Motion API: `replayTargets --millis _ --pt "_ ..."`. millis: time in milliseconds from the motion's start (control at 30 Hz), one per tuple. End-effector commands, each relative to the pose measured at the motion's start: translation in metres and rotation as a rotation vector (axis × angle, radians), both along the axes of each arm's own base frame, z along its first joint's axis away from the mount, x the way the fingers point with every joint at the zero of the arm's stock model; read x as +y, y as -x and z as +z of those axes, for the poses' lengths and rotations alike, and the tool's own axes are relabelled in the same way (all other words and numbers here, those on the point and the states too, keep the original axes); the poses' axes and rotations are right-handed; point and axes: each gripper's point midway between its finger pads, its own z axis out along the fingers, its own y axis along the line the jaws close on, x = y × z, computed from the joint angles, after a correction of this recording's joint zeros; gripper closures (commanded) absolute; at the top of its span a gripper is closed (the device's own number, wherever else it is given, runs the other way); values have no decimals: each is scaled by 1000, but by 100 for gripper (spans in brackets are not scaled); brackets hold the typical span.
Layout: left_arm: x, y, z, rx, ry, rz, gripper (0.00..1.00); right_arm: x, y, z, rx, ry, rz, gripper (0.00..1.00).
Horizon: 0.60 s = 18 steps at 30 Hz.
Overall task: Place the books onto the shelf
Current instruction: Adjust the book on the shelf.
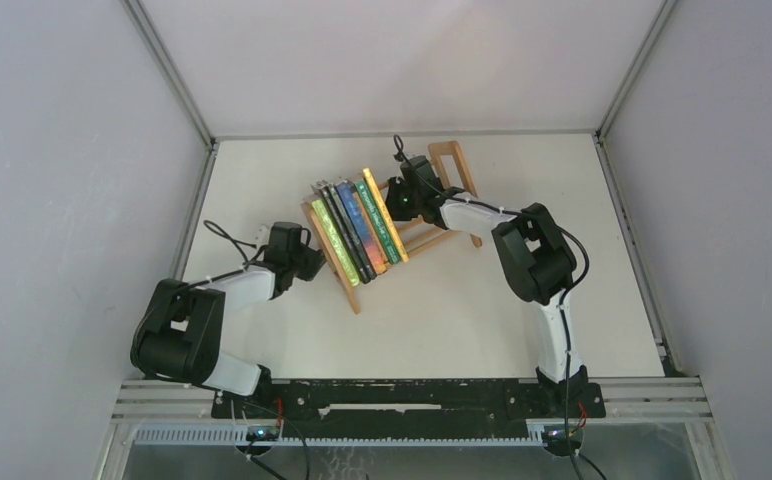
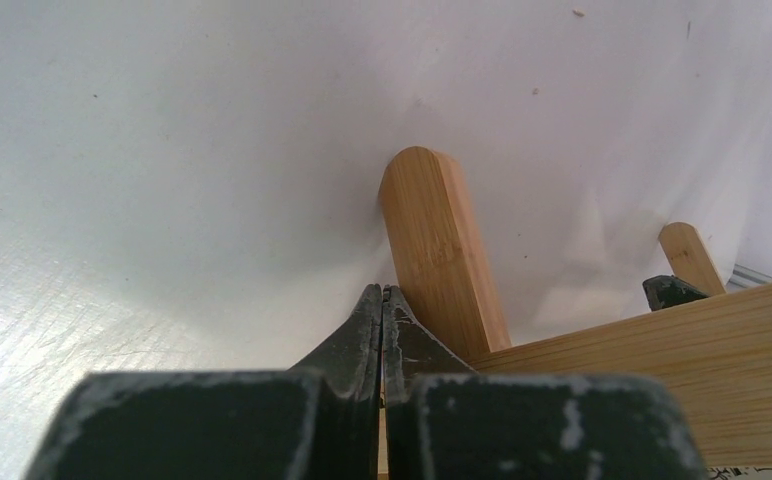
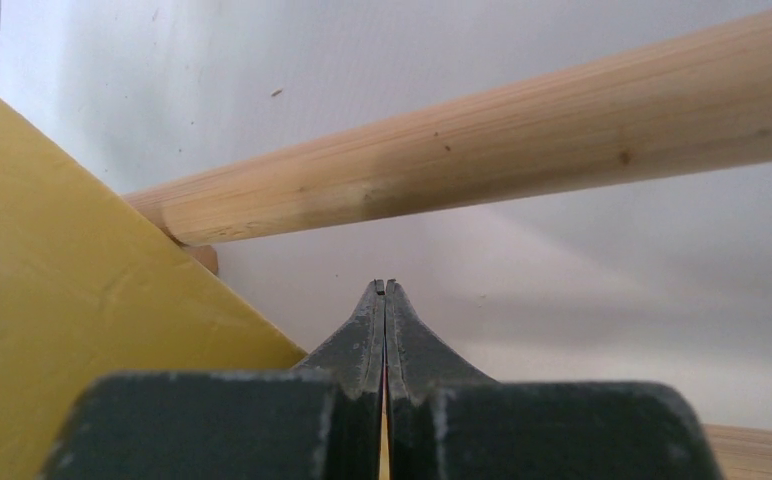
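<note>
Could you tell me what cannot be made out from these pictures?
Top view: books' covers, edge-on and small.
Top view: part of the shelf, under the right arm.
Left wrist view: books, outside the frame.
Right wrist view: most of the yellow book, cut off.

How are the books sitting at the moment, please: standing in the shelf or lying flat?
Standing in the shelf: the top view shows the books on edge, side by side, packed against one end frame.
</note>
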Motion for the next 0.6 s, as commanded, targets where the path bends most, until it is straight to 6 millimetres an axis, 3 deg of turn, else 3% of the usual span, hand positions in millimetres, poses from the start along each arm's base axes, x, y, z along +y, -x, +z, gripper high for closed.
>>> replayTargets --millis 0,167,367,467,567 --pt "-63 -37 100 -273 219 -197 99 92 56 31 -1 -173 195 100" --pt "-61 -35 101 -270 215 -196 98 83 49 38 -32 -139 161 100" --pt "-49 -33 101 -269 198 -163 95 38 30 38 -46 -23 23 91" --pt "-47 -34 102 -270 198 -160 93 17 22 43 -62 25 -33 82" --pt "-45 -35 102 -266 190 -156 85 0 16 49 -75 58 -70 74"
